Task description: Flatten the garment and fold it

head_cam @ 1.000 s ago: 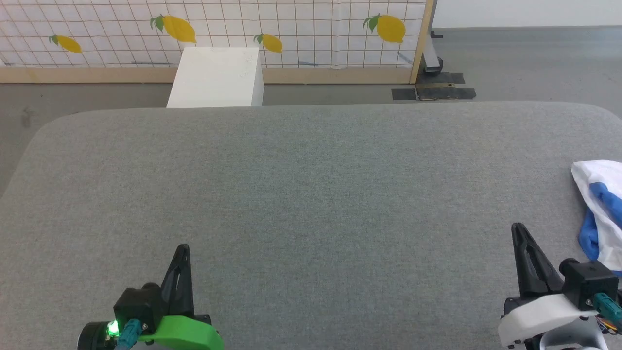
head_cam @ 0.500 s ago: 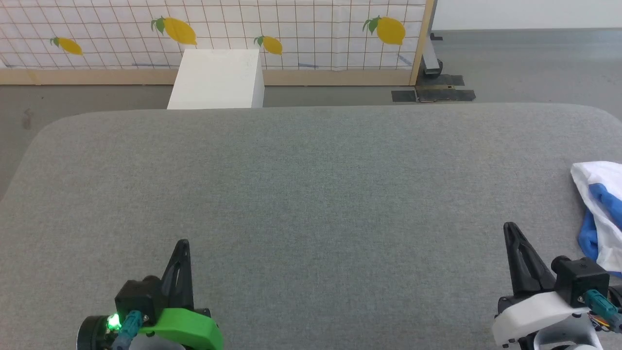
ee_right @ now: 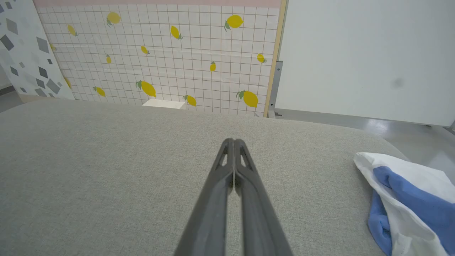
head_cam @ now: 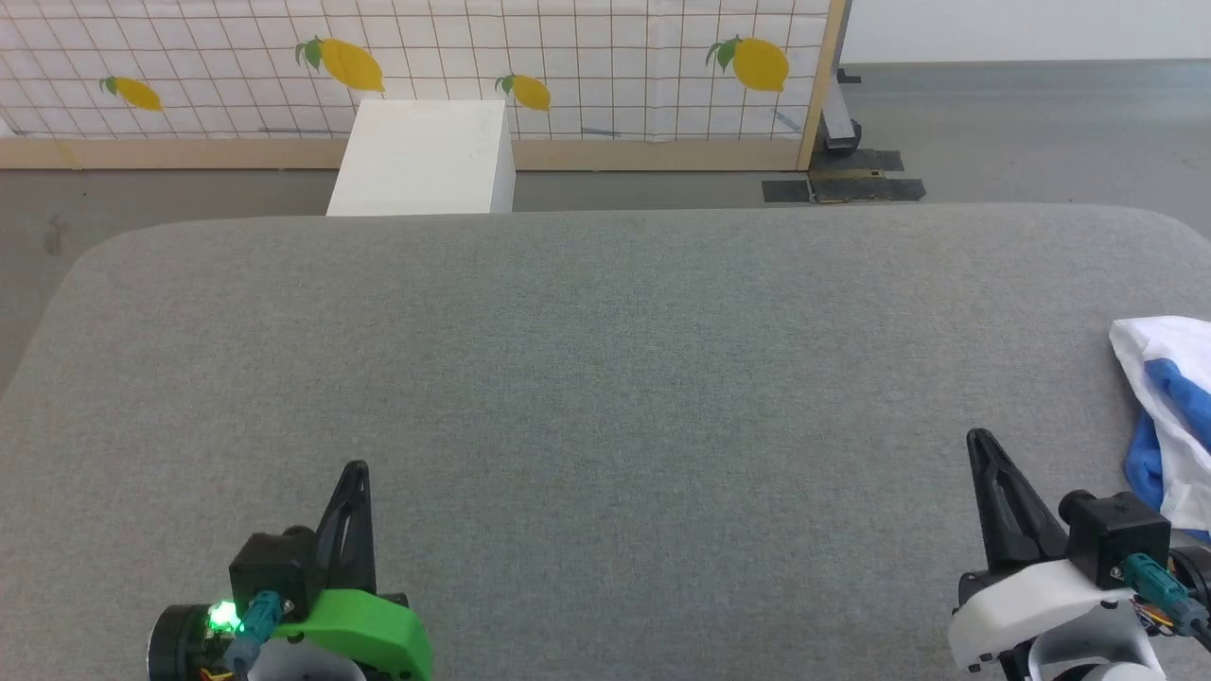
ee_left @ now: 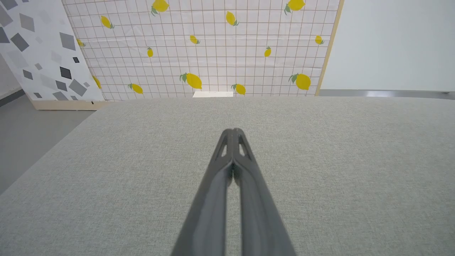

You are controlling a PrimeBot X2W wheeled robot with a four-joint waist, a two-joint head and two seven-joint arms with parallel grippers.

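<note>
The shirt [head_cam: 1166, 397] lies in a crumpled heap at the far right edge of the head view, on the grey table [head_cam: 605, 359], and runs out of frame there. It is white with blue folds tucked into it. Nothing is flattened yet, so I'd say the task is at its start.

Both grippers sit low in that view and well apart. The left gripper [head_cam: 353, 478] is at lower left and the right gripper [head_cam: 978, 445] at lower right. Each has its two dark fingers pressed together with nothing between them. The right one is near the shirt but not touching it.

The shirt looks light, limp and loose. I'd expect it to sag and drag along the felt-like top rather than slide as one piece. A pinch on a single outer layer, at the white edge nearest the gripper or at a blue sleeve, seems the best hold. A grab into the middle of the bunch would likely lift several layers at once.

The right wrist view brings the shirt [ee_right: 405, 177] closer, at its lower right. A white corner points toward the closed right gripper [ee_right: 233, 142], and a blue fold lies across it and under it. The left wrist view looks past the left gripper [ee_left: 233, 132] over bare table to the lemon screen [ee_left: 213, 42]. The head view adds a white box [head_cam: 426, 156] behind the table.
</note>
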